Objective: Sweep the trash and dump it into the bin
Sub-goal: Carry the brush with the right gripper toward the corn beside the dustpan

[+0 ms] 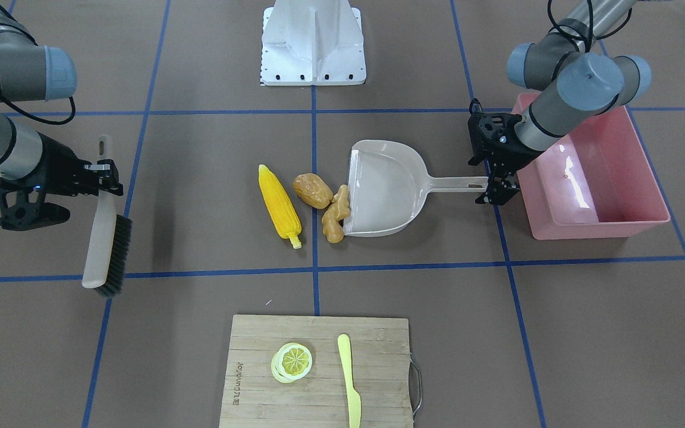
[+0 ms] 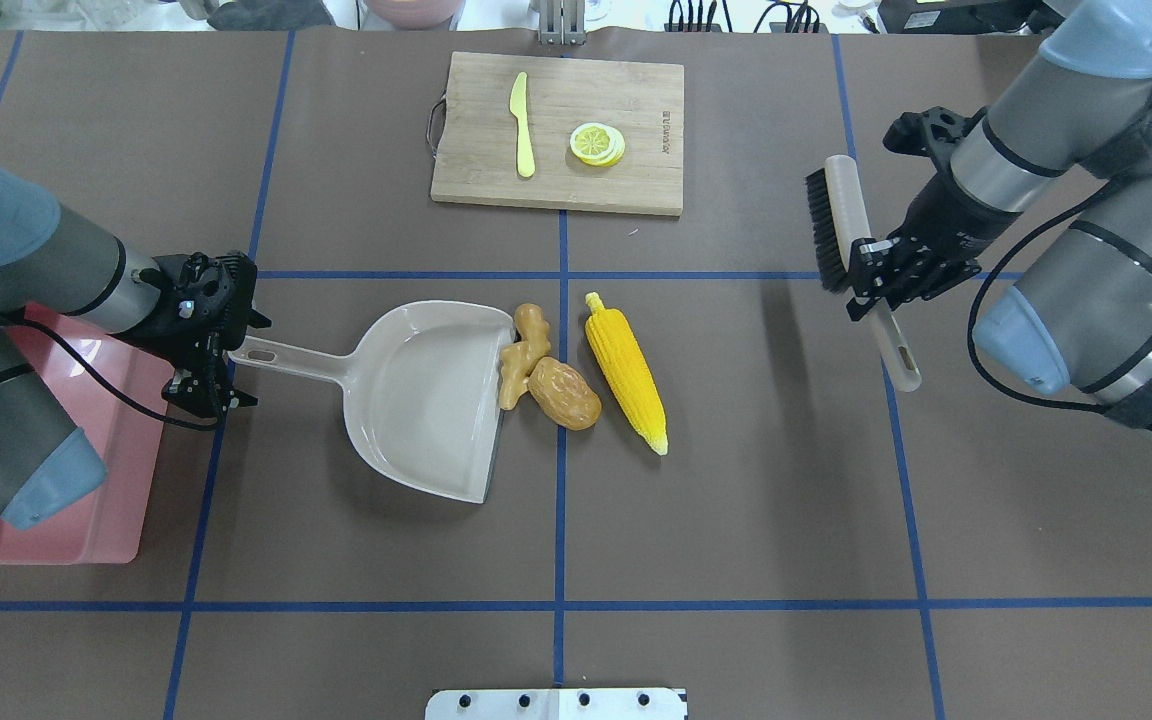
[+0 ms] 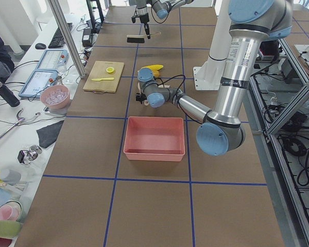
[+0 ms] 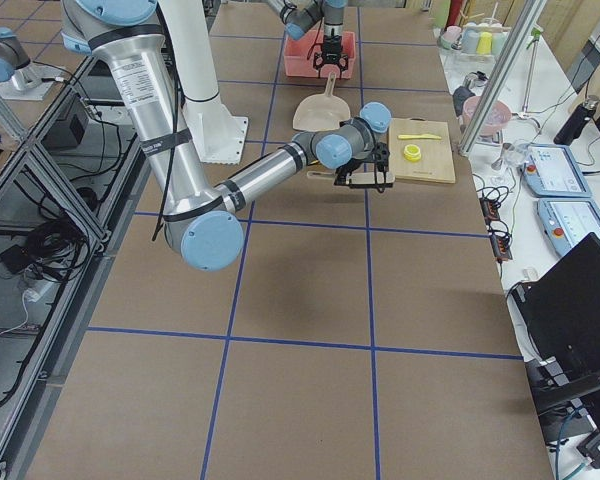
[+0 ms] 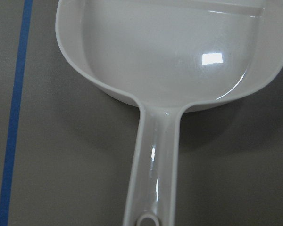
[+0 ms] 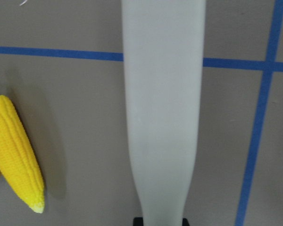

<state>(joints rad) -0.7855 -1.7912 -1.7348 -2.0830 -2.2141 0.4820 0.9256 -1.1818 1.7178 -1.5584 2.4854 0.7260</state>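
The yellow corn cob (image 1: 280,205), the brown potato-like piece (image 1: 313,190) and the tan ginger-like root (image 1: 336,214) lie together mid-table. The ginger touches the open mouth of the beige dustpan (image 1: 384,190). My left gripper (image 1: 493,184) is open above the end of the dustpan handle, next to the pink bin (image 1: 601,229). My right gripper (image 1: 104,177) is shut on the handle of a black-bristled brush (image 1: 107,249), held well apart from the corn. In the overhead view the corn (image 2: 626,370) lies farthest from the dustpan (image 2: 426,395).
A wooden cutting board (image 1: 319,404) with a lemon slice (image 1: 292,361) and a pale yellow knife (image 1: 348,380) sits at the table's operator side. The robot's white base (image 1: 313,41) stands at the opposite edge. Blue tape lines cross the brown table.
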